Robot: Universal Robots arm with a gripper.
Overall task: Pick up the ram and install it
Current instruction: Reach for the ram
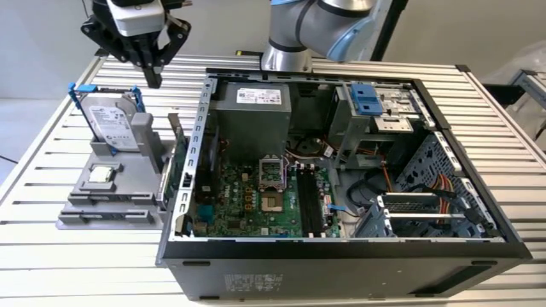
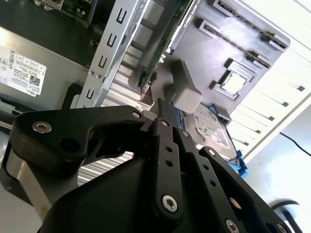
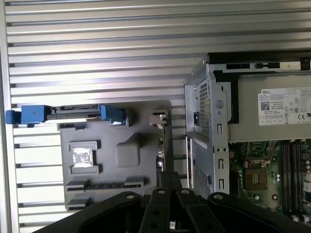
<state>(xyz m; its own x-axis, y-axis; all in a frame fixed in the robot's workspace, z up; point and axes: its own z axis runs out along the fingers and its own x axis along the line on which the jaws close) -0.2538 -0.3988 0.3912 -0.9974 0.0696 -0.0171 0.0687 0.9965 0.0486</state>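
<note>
At the exterior view's left, on the slatted table, a grey holder carries the drive and CPU. The gripper hangs above the drive's rear edge with its fingers pinched together, holding nothing, open air all round. Further right an expansion card stands on edge at the holder's right rim, just beside the case wall, with a narrow gap.

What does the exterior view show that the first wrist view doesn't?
Exterior view adds the arm's base, the case's blue-latched drive bay and orange cables. First wrist view adds a top-down look at the expansion card, edge-on, close to the gripper. Both show the hard drive, the CPU chip, their gray holder and the motherboard.
</note>
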